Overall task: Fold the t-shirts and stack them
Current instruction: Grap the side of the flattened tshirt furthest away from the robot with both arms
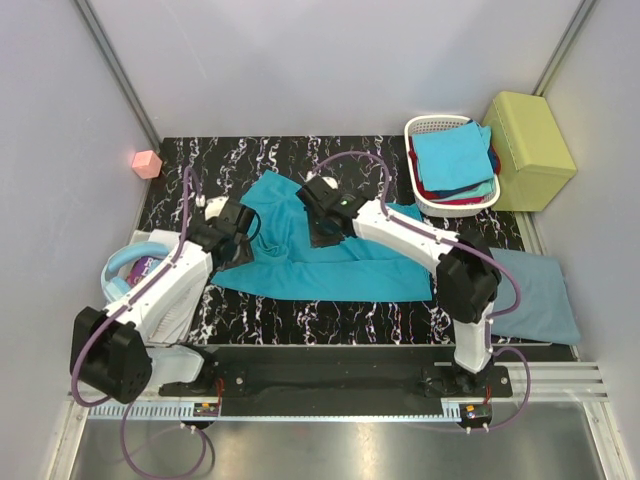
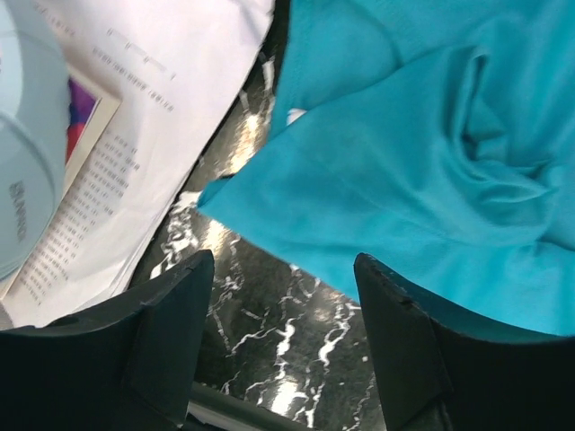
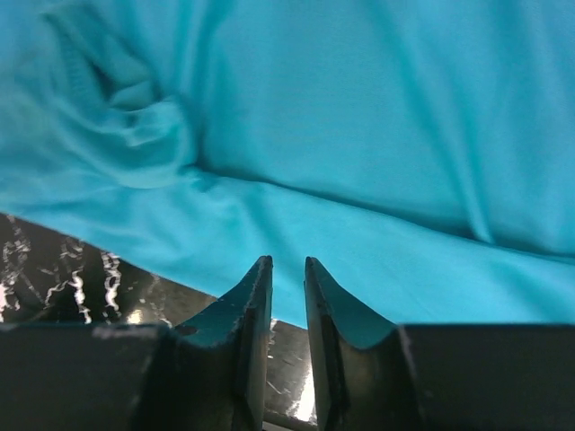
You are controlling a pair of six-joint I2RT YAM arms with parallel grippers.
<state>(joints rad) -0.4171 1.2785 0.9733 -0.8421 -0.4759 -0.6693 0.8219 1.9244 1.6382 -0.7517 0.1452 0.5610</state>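
two grippers are hovering over the large teal t-shirt (image 1: 330, 268), which is lying spread and rumpled across the middle of the black marbled desk (image 1: 300, 320). the left gripper (image 2: 283, 269) is standing wide open at the shirt's left edge, its fingers straddling bare desk. a pointed corner of the teal cloth is lying just beyond the fingertips, and nothing is sitting between them. whether the tips are touching the desk i cannot tell. printed paper (image 2: 162, 108) is lying just to its left. the right gripper (image 3: 287, 265) is sitting over the upper middle of the shirt, near a bunched fold. its fingers are drawn almost together, leaving only a thin slit, and no cloth is showing pinched in that slit. the fingertips are pointing at the shirt's near edge, where teal cloth is meeting dark desk. at the far right corner a white basket (image 1: 422, 126) is holding folded shirts, with a bright blue t-shirt (image 1: 452, 155) lying on top. a yellow-green box (image 1: 530, 150) is standing just beside the basket. a dusty grey-blue t-shirt (image 1: 540, 295) is lying folded at the desk's right edge, near the right arm's base.
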